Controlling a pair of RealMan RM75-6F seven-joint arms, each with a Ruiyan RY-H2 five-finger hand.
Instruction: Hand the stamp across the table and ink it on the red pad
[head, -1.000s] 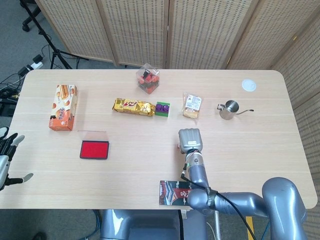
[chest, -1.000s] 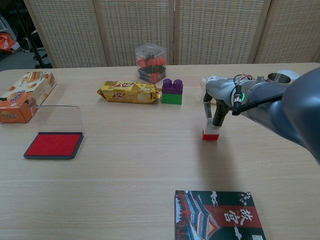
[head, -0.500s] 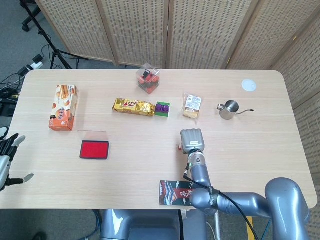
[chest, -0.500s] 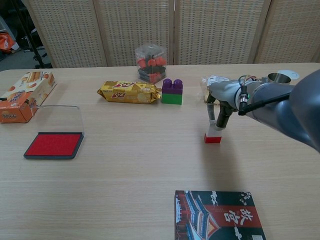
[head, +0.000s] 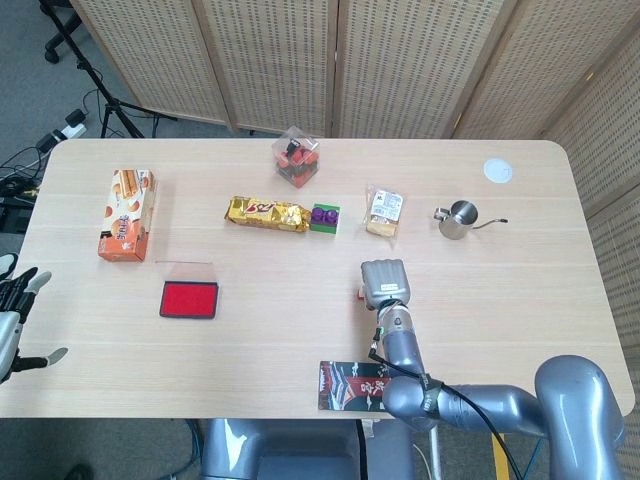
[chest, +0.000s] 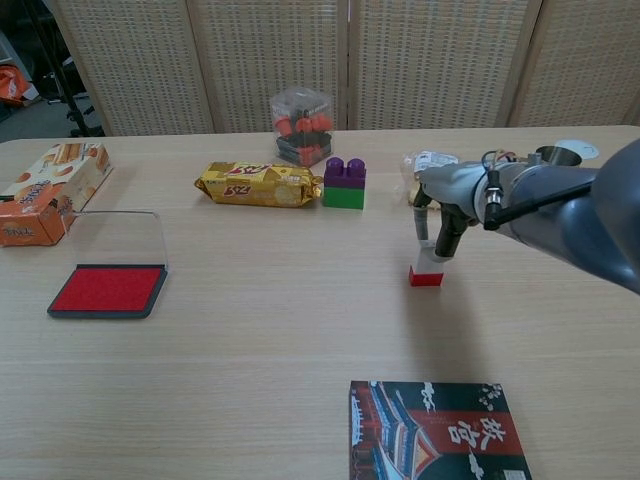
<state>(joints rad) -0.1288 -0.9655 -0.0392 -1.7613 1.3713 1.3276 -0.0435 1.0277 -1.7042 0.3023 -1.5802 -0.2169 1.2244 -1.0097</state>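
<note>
The stamp (chest: 426, 266), a white block on a red base, stands upright on the table right of centre. My right hand (chest: 447, 203) comes down over it and its dark fingers (chest: 443, 236) pinch the white body from both sides. From the head view the right hand (head: 383, 282) covers the stamp, leaving a red edge (head: 357, 294) showing. The red ink pad (chest: 107, 290) lies far to the left with its clear lid open behind it; it also shows in the head view (head: 189, 299). My left hand (head: 14, 318) hangs off the table's left edge, fingers apart, holding nothing.
An orange biscuit box (head: 126, 213) lies beyond the pad. A gold snack packet (head: 266, 213), a purple-green block (head: 323, 217), a clear box of red pieces (head: 296, 156), a wrapped snack (head: 385, 211) and a steel cup (head: 458, 219) lie across the far side. A booklet (chest: 436, 430) lies at the near edge.
My right hand has shifted slightly to the right with the stamp, which still stands on the table. The left hand has not moved.
</note>
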